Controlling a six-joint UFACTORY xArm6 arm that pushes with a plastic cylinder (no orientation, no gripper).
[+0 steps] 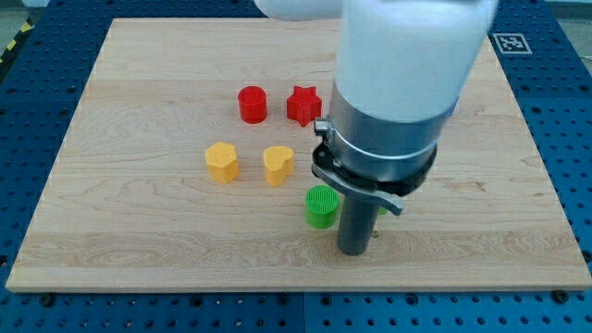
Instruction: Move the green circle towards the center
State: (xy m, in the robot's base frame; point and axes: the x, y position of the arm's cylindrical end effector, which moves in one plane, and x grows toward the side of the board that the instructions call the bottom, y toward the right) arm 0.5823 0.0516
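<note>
The green circle [321, 206] is a ribbed green cylinder standing on the wooden board [139, 250], below the board's middle. My tip [354, 252] is the lower end of the dark rod, just to the right of the green circle and slightly below it, very close to it. I cannot tell whether they touch. The arm's large body hides the board behind it, to the right of the centre. A sliver of another green block [383, 209] peeks out to the right of the rod.
A red cylinder [252, 104] and a red star [302, 104] stand above the centre. A yellow hexagon-like block [221, 162] and a yellow heart [277, 165] stand left of the green circle.
</note>
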